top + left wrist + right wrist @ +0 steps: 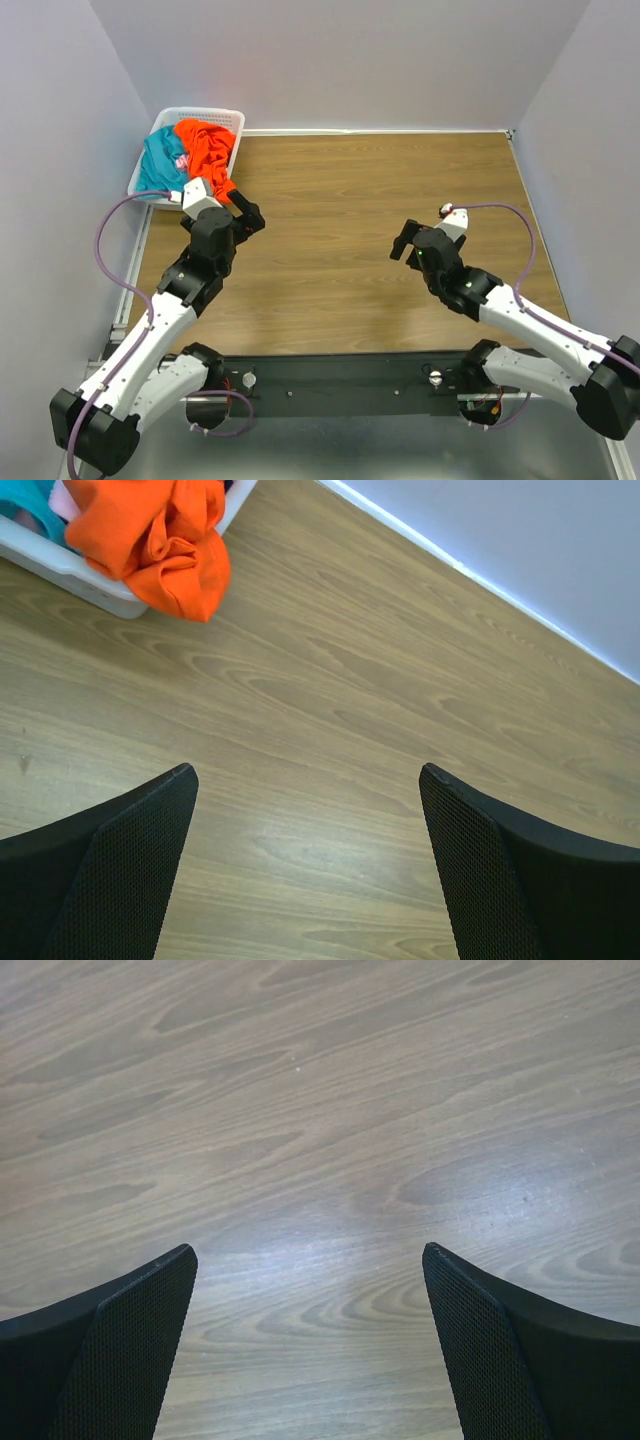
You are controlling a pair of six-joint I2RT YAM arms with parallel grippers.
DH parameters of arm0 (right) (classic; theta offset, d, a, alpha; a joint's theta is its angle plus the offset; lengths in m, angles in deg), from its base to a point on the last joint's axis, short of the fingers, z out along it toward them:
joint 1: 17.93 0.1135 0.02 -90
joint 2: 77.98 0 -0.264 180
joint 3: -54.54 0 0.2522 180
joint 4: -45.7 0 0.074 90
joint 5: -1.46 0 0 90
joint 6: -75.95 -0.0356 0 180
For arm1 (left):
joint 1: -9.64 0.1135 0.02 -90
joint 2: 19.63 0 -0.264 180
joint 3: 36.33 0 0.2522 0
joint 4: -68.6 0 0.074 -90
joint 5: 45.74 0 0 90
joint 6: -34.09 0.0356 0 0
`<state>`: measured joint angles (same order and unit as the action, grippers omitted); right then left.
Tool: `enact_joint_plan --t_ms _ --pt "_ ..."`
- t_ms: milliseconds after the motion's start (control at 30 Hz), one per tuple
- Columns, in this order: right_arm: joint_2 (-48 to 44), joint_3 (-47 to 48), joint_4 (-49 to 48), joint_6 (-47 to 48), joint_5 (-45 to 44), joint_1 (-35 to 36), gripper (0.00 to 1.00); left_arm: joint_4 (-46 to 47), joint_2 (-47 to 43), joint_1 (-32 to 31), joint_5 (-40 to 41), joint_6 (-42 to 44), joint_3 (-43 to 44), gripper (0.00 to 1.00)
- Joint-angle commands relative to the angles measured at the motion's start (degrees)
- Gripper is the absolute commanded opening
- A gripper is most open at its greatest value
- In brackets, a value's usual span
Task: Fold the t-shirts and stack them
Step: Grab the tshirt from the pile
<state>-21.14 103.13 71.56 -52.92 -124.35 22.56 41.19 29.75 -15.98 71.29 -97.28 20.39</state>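
**Two open claws, and the shirts all in one basket**

The left claw (247, 215) has its fingers wide apart and holds nothing. The orange t-shirt (205, 150) spills over the rim of the basket (215, 112) just ahead of this claw and a bit to its left, so I think this claw is there to grab it first. The teal t-shirt (160, 162) lies to the left of the orange one, farther from the claw. The right claw (403, 243) is wide apart and empty too, over the table (340, 190), well apart from the basket, maybe ready to help fold. Count: two claws, one basket, two shirts easy to see (a tiny pink bit peeks out, too small to be sure).
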Motion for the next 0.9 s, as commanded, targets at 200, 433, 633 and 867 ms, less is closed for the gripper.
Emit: enact_joint_plan --t_ms 200,433,633,867 --pt "-1.5 2.6 0.3 -1.6 -2.0 -0.2 1.00 -1.7 -0.4 -0.1 4.0 0.1 2.5 0.98" --pt "-2.1 3.5 -0.1 0.8 -2.7 -0.2 1.00 -2.4 4.7 -0.1 6.5 -0.9 7.4 0.98" --pt "-3.7 3.0 -0.1 2.3 -3.3 -0.2 1.00 -2.2 16.1 5.3 7.6 1.7 16.9 0.98" --pt "-2.5 2.5 -0.1 2.7 -5.8 -0.2 1.00 0.0 34.3 18.4 -1.4 7.1 30.6 0.98"
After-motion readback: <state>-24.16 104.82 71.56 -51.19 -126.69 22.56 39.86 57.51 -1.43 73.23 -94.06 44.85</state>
